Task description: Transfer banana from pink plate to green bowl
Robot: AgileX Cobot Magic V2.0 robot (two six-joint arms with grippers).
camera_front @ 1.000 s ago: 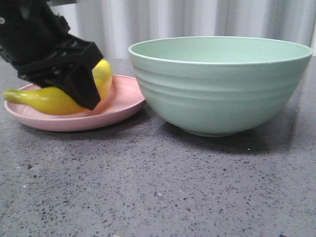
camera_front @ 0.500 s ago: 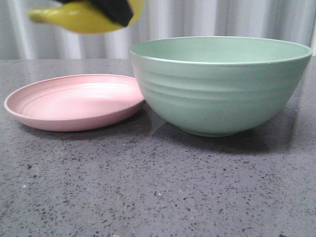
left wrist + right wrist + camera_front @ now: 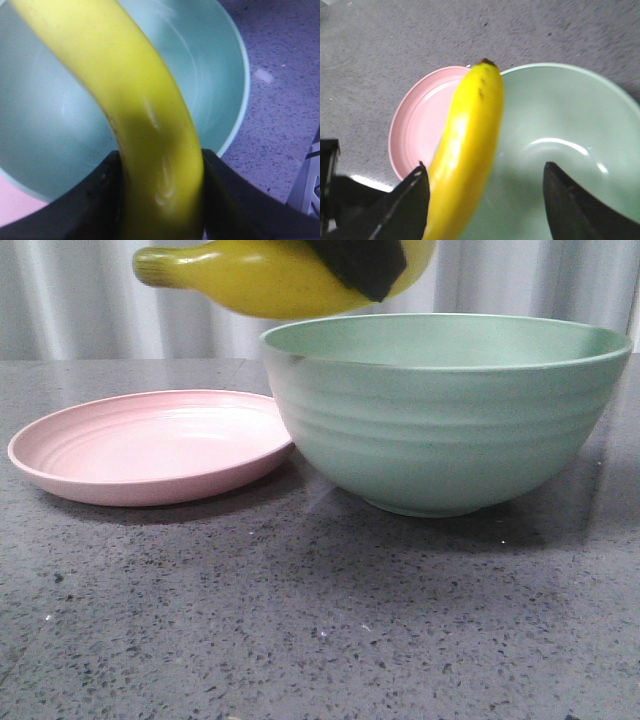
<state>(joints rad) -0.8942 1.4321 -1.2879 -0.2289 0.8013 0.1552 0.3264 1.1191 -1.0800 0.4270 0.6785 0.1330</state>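
Note:
My left gripper [image 3: 160, 155] is shut on the yellow banana [image 3: 145, 130], which it holds in the air. In the front view the banana [image 3: 260, 280] hangs level over the left rim of the green bowl [image 3: 440, 420], stem end pointing left; one black finger [image 3: 362, 265] crosses it. The bowl [image 3: 50, 110] lies right under it. The pink plate [image 3: 150, 445] sits to the left of the bowl with nothing on it. My right gripper [image 3: 484, 167] is open above the bowl [image 3: 560, 150]; the banana [image 3: 470, 140] passes close beside one of its fingers. The plate [image 3: 420, 125] shows beyond.
The plate and bowl stand close together on a dark grey speckled countertop [image 3: 320, 620]. A pale curtain [image 3: 520, 280] hangs behind them. Open countertop lies in front of both dishes.
A second ago the banana lay on the pink plate in the left gripper. It has been lifted off and carried right, to over the bowl's left rim.

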